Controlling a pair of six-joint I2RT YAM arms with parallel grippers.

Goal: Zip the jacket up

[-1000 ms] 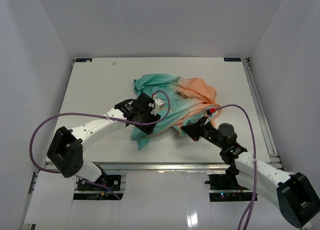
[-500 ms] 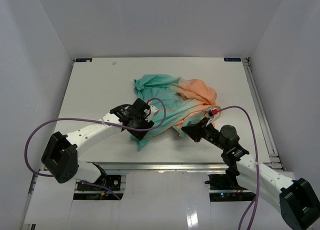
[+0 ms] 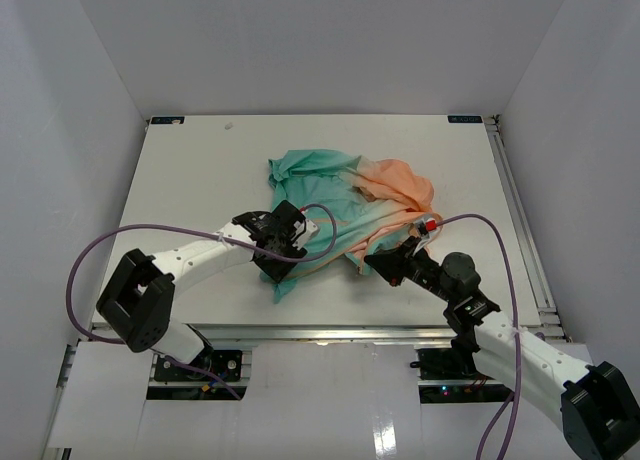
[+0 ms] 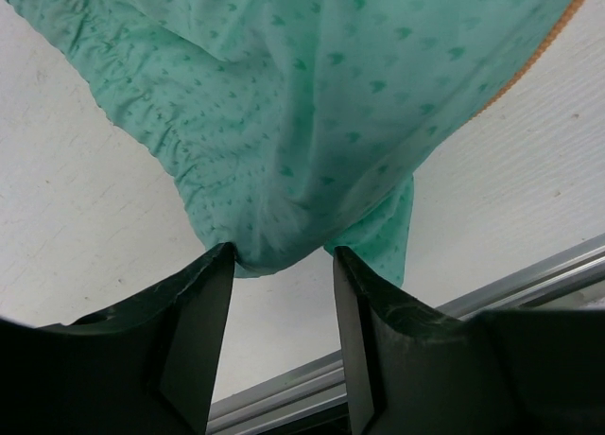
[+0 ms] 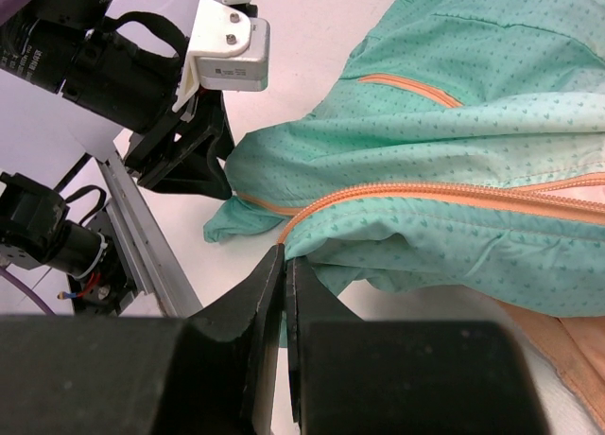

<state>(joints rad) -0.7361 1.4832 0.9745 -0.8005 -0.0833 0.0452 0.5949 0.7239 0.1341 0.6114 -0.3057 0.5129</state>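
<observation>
The jacket [image 3: 345, 205] lies crumpled mid-table, teal-green at the left and near side, peach-orange at the right. My left gripper [image 3: 275, 265] is at its near-left teal corner. In the left wrist view it [image 4: 281, 257] is open, with a teal fold [image 4: 284, 170] resting between the fingertips. My right gripper [image 3: 370, 263] is at the jacket's near edge. In the right wrist view it [image 5: 286, 253] is shut on the teal hem at the end of the orange zipper [image 5: 425, 197]. The left gripper [image 5: 203, 170] shows there too, beside the teal corner.
The white table [image 3: 190, 180] is walled by white panels at the back and sides. A metal rail [image 3: 330, 330] runs along the near edge, close behind both grippers. Purple cables [image 3: 90, 270] loop from each arm.
My left gripper has shifted slightly toward the near edge, down to the teal corner. My right gripper has hardly moved, still shut on the hem.
</observation>
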